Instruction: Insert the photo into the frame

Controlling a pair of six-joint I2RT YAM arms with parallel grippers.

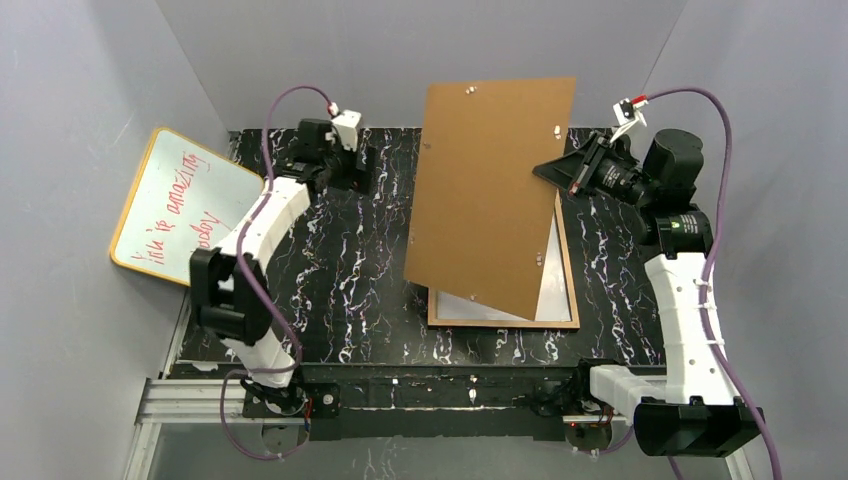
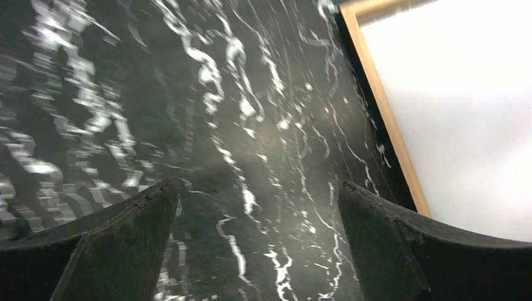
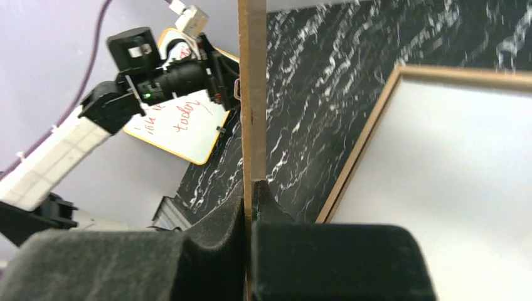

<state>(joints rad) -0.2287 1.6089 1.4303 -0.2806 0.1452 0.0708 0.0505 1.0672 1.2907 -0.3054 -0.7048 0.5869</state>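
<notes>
While your right end effector (image 3: pixel 251 188) holds the backing board (image 1: pixel 490 190) up, your left end effector (image 2: pixel 257 194) gapes wide; the frame (image 1: pixel 500 322) lies unclosed.

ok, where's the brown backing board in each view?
Top external: backing board centre, tilted, over the frame, pinched by the right gripper.
Left wrist: not in it.
Right wrist: backing board edge-on, a vertical strip at centre, in the gripper.
Shared landmark: the frame's tan rim, in all three.

Soft, even light overhead. Left wrist view smears the marbled counter (image 2: pixel 238 125) with blur; white inside the frame (image 2: pixel 384 110) glares, featureless.
</notes>
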